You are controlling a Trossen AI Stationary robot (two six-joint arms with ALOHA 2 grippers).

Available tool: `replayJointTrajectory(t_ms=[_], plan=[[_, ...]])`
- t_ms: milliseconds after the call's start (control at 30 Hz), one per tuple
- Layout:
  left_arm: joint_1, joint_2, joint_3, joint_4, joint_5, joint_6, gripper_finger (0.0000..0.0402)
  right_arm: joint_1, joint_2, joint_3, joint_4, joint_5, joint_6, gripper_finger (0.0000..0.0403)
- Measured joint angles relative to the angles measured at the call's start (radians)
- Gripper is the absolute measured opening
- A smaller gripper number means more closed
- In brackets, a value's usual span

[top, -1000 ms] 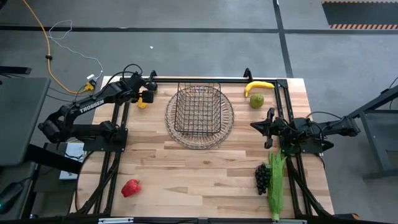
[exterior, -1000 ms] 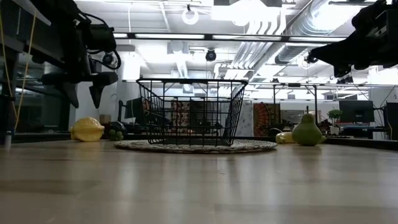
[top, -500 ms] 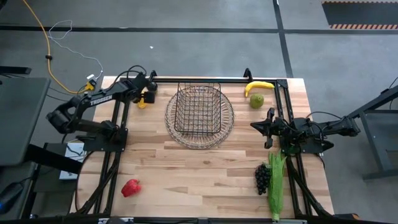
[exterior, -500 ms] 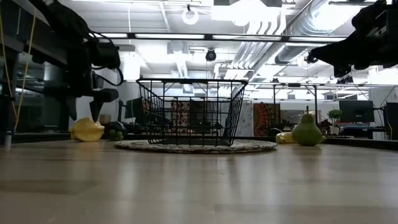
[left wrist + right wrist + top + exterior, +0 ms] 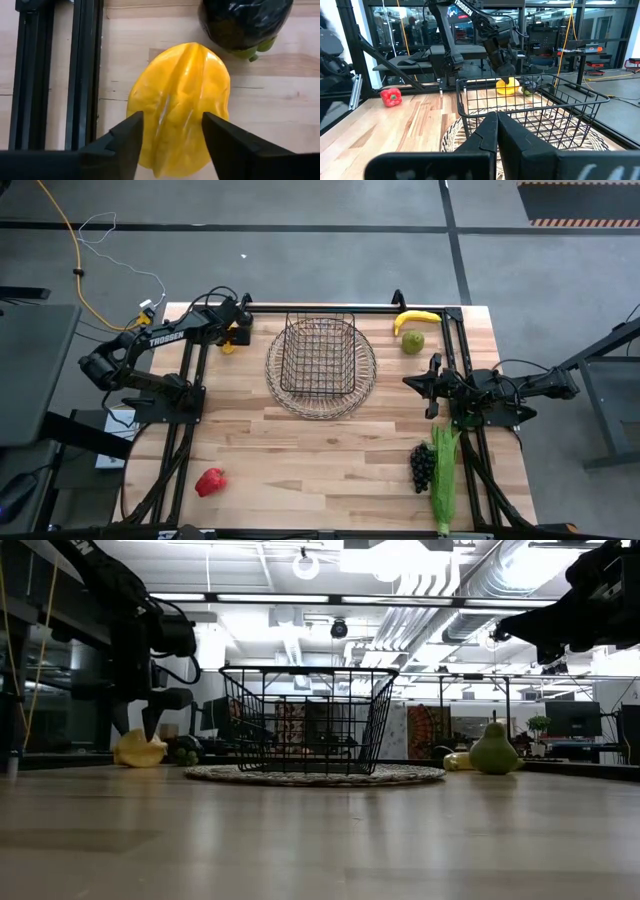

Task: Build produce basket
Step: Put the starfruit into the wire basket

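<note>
The dark wire basket (image 5: 320, 365) stands on its round woven base at the table's far middle. A yellow ridged fruit (image 5: 180, 100) lies on the table at the far left, and it also shows in the low view (image 5: 140, 748). My left gripper (image 5: 172, 125) is open above it, pointing down, with one finger on either side of the fruit. My right gripper (image 5: 495, 130) is shut and empty, held level above the table's right side (image 5: 432, 385), pointing toward the basket. My left gripper comes at the yellow fruit from above, its open fingers (image 5: 125, 140) standing across the fruit's near end (image 5: 170, 150). The fruit lies on the table. I cannot tell whether the fingers touch it.
A dark green item (image 5: 245, 22) lies right beside the yellow fruit. A banana (image 5: 416, 318) and a green pear (image 5: 413, 341) lie at the far right. Grapes (image 5: 422, 467) and a corn ear (image 5: 444, 480) lie at the near right, and a red pepper (image 5: 210, 481) at the near left.
My left gripper has come down toward the yellow fruit, until its fingers stand around it. The fruit has stayed where it was.
</note>
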Motion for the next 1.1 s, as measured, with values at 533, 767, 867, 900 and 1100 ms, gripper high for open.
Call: replayJointTrajectory(t_ms=[533,767,867,900,1100], plan=[[0.0,-0.066,0.0,-0.014,0.045,0.034,0.0013,0.0,0.0,0.0,0.0,0.0,0.0,0.0],[-0.003,-0.266,0.0,-0.054,0.125,0.074,0.0011,0.0,0.0,0.0,0.0,0.0,0.0,0.0],[-0.023,-0.387,0.005,-0.054,0.209,0.133,0.0009,0.0,0.0,0.0,0.0,0.0,0.0,0.0],[-0.034,-0.424,0.012,-0.054,0.229,0.143,0.001,0.0,0.0,0.0,0.0,0.0,0.0,0.0],[-0.131,-0.617,0.058,0.031,0.379,0.199,0.001,0.0,0.0,0.0,0.0,0.0,0.0,0.0]])
